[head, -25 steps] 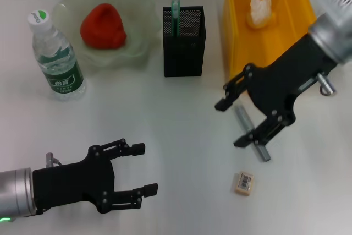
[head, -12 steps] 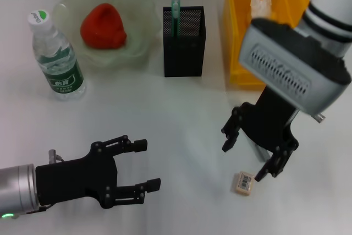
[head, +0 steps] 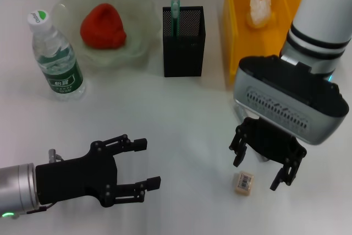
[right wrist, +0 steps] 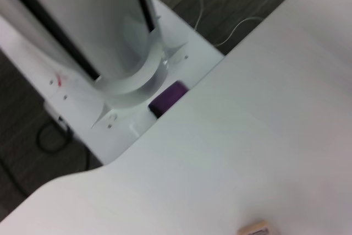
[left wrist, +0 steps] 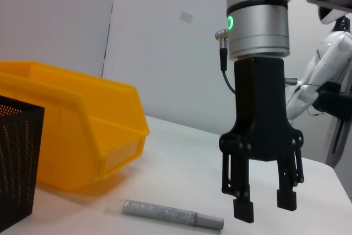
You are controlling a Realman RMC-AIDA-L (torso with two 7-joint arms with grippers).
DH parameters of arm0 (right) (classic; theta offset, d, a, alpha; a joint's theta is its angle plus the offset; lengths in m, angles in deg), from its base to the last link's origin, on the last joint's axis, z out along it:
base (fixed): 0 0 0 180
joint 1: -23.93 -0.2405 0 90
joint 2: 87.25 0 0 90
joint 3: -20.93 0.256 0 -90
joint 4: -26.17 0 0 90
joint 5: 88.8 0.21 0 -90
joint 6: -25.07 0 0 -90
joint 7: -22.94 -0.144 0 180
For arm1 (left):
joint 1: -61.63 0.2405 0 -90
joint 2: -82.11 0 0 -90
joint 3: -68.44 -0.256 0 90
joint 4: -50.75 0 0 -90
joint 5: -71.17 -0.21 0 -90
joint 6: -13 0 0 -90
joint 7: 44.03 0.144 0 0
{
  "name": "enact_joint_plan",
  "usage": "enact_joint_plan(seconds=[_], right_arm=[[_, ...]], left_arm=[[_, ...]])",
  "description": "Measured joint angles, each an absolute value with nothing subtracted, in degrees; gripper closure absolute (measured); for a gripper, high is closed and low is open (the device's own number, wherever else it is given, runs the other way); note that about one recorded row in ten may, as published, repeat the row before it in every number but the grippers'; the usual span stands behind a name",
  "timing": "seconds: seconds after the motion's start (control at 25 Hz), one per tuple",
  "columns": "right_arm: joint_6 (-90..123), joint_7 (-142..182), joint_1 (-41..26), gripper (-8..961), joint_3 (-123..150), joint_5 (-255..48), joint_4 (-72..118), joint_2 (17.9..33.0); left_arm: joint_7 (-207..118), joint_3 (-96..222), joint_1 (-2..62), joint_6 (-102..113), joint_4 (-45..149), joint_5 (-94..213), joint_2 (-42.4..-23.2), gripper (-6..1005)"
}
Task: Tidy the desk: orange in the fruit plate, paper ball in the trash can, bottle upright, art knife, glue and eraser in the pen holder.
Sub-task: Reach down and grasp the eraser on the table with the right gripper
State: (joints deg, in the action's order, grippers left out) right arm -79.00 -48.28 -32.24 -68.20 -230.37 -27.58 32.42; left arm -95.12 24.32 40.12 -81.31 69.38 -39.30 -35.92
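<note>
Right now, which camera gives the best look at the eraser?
The head view: the eraser lies whole on the table, below the right pincer, which is open. The right wrist view catches only its edge. The left wrist view doesn't show it.

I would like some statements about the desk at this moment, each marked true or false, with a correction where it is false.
1. The bottle stands upright on the desk. True.
2. The eraser is already in the pen holder. False: it lies on the desk, below the open right gripper.
3. The paper ball lies inside the yellow trash can. True.
4. The left gripper holds the art knife. False: it is open and empty; the knife lies on the desk near the trash can.
5. The fruit plate is empty. False: a reddish fruit sits in it.
</note>
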Motion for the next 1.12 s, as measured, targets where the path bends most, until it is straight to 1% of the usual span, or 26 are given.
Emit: enact_joint_plan(seconds=[0.36,1.04,1.12], right_arm=[[-75.53,-48.56,-31.93,224,-77.02,-229.46,-28.58,32.63],[-71.17,-48.28,-31.36,240,-83.08,-227.31,-28.42,32.64],[-70.93,-48.26,-31.35,376,-83.20,-227.23,-28.41,32.64]], left_arm=[[-95.32,24.32,40.58,-81.58,69.38,-39.30,-35.89,156],[-96.08,24.32,40.72,-81.89,69.29,-39.31,-35.86,156],[-96.08,24.32,40.72,-81.92,69.29,-39.31,-35.84,156]])
